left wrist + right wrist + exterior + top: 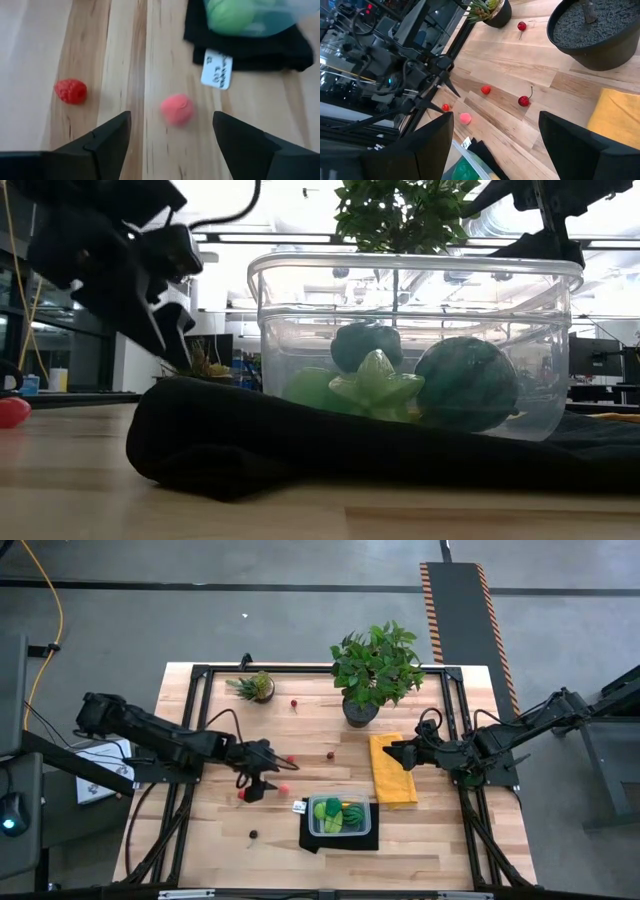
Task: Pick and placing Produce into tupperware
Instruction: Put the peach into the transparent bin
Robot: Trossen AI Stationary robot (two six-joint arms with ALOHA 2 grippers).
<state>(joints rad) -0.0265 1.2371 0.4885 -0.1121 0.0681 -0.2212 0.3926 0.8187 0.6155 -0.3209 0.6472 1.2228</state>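
Observation:
The clear tupperware [339, 815] sits on a black mat and holds green and yellow produce [376, 385]. My left gripper [170, 134] is open above the table, left of the tupperware, with a pink piece [177, 109] just ahead between its fingers and a red berry [70, 91] off to one side. In the high view the left gripper [262, 782] stands beside the pink piece [284, 788]. More produce lies loose: a red piece [291, 758], two cherries [330, 754] [294, 703] and a dark piece [253, 834]. My right gripper [395, 752] waits open over the yellow cloth [392, 772].
A large potted plant [362, 680] and a small one [258, 687] stand at the far side. A black mat [300, 445] with a white tag [217, 69] lies under the tupperware. A black frame rail [190, 730] runs along the table's left side.

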